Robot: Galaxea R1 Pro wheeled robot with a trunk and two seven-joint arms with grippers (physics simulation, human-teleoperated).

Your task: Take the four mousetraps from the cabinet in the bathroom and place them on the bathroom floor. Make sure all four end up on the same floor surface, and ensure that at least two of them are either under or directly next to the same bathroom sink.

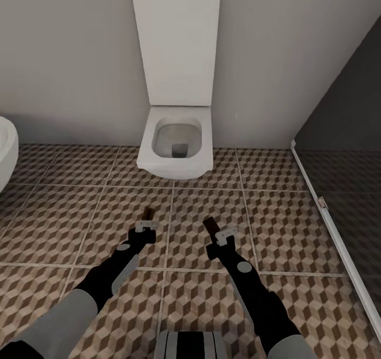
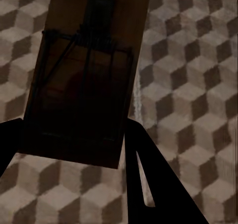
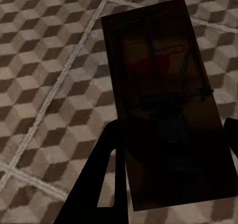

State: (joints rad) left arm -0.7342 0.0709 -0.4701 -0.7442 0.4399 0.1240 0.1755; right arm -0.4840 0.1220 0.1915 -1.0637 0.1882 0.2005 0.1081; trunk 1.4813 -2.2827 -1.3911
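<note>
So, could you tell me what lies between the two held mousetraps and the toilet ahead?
In the head view, only bare cube-patterned bathroom floor lies between the toilet and the mousetraps in the left gripper and right gripper.

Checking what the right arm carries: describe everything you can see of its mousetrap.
The mousetrap is a flat rectangular wooden board, dark in shadow, with thin dark wire bent across its top face and a red mark near the middle. It sits clamped between the fingers of the right gripper, sticking out past them, held above the patterned floor and not touching it. From the head view it shows as a small brown strip in front of the toilet.
</note>
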